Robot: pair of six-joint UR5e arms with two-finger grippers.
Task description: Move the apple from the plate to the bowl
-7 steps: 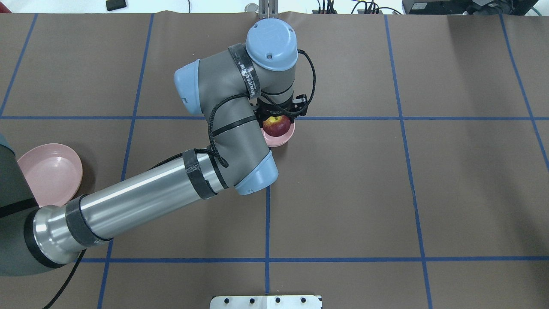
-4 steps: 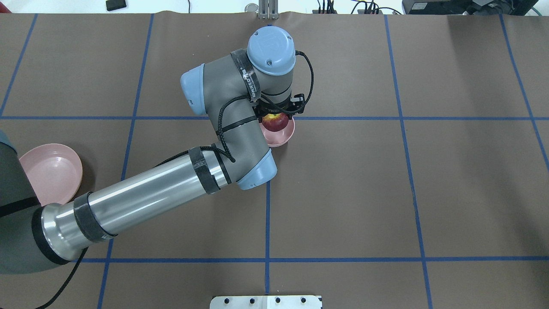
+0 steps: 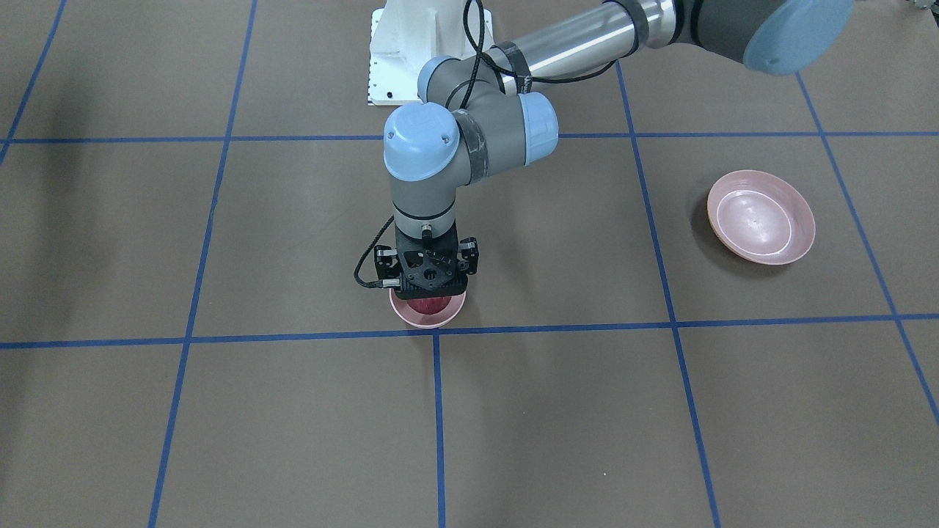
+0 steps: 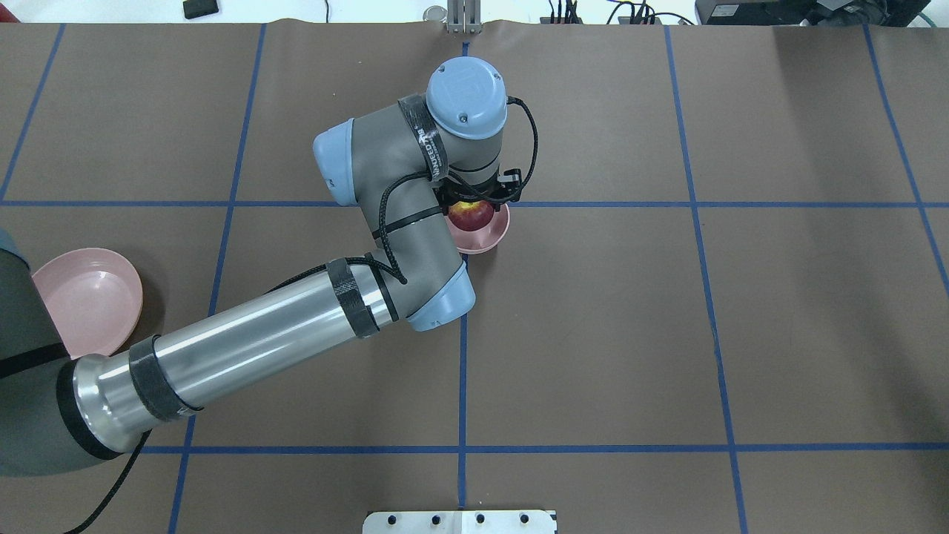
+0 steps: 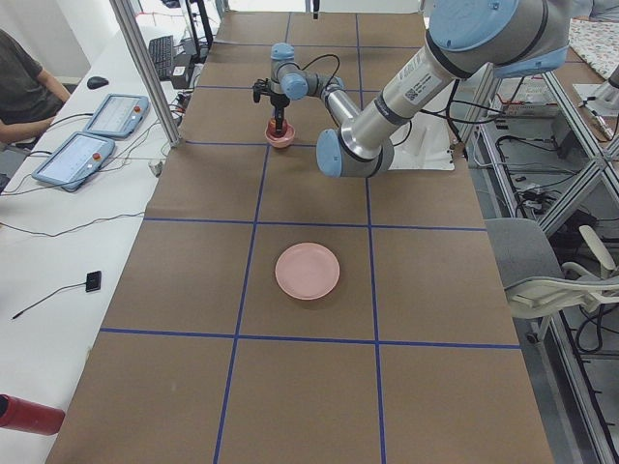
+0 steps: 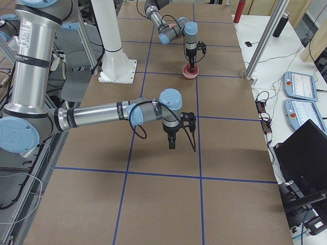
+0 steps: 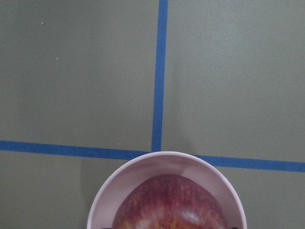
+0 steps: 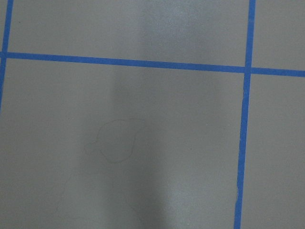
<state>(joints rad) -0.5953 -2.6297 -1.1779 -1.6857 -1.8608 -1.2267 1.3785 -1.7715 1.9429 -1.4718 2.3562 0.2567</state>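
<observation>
Dark red apple (image 7: 167,202) with a yellowish patch is down inside the little deep pink bowl (image 3: 427,315), pretty much filling it. The bowl sits upright on the counter (image 3: 220,440), right by a blue tape (image 3: 293,339) crossing. The wide shallow pink plate (image 3: 761,227) lies flat, well apart from both.

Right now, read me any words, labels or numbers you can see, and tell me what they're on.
White lettering on the black strap around the left arm: too blurred to read.
Dark marking on that arm's silver tube: too small to read.
Apple, bowl, plate: no text.
</observation>
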